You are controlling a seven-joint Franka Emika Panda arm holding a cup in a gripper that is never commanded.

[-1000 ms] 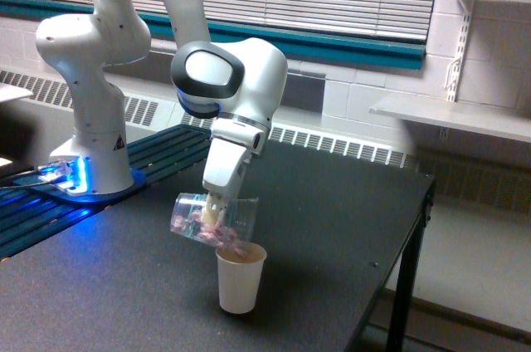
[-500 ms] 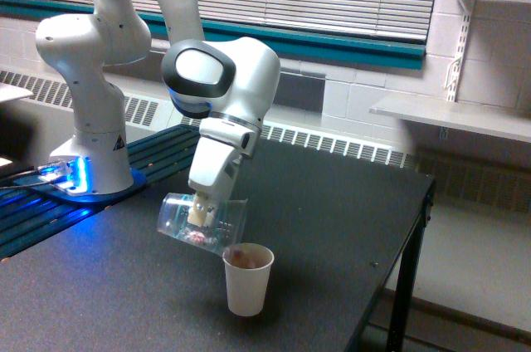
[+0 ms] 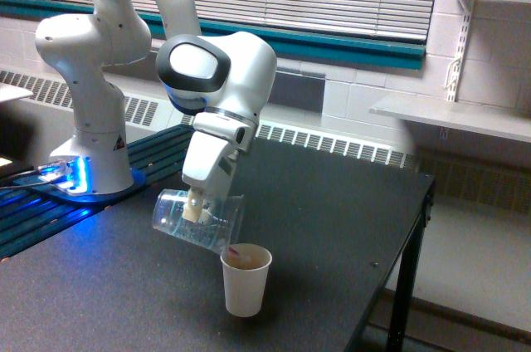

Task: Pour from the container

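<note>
Exterior view: the tool (image 3: 197,207) is clamped on the container (image 3: 197,221), which hangs tipped nearly on its side above the table (image 3: 348,202), its mouth just left of and above the white paper cup (image 3: 246,280). To pour well, I judge, keep the lip over the cup's opening and tilt slowly so nothing spills. One container, one paper cup, one arm.

Even indoor light, soft and slightly grainy, with blue glow at the robot base (image 3: 79,178) (left side).
</note>
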